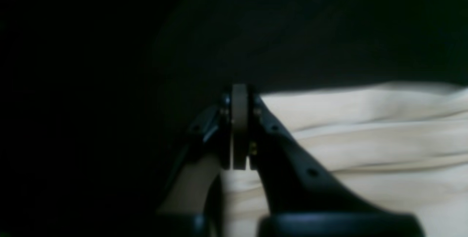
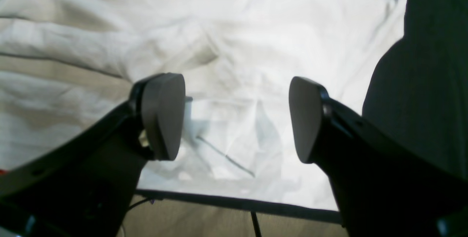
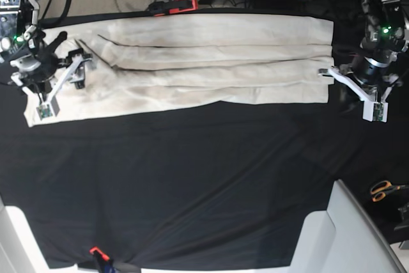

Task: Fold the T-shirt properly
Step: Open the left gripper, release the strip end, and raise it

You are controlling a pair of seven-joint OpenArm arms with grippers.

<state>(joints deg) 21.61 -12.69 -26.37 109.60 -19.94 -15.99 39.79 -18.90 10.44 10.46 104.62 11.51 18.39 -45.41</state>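
Observation:
The cream T-shirt (image 3: 192, 62) lies folded lengthwise into a long wrinkled strip across the far part of the black table cloth (image 3: 192, 177). My right gripper (image 2: 234, 120) is open, its two grey pads (image 2: 162, 116) wide apart just above the shirt's (image 2: 256, 46) end, at the base view's left (image 3: 71, 55). My left gripper (image 1: 239, 127) is shut, pads pressed together with nothing visible between them, its tip at the edge of the shirt (image 1: 365, 138). In the base view it (image 3: 329, 75) sits at the strip's right end.
Orange-handled scissors (image 3: 383, 190) lie off the table at the right. A white surface (image 3: 345, 234) stands at the bottom right corner. A red and black tool (image 3: 172, 6) and cables lie behind the table. The table's edge (image 2: 237, 204) runs just behind the shirt.

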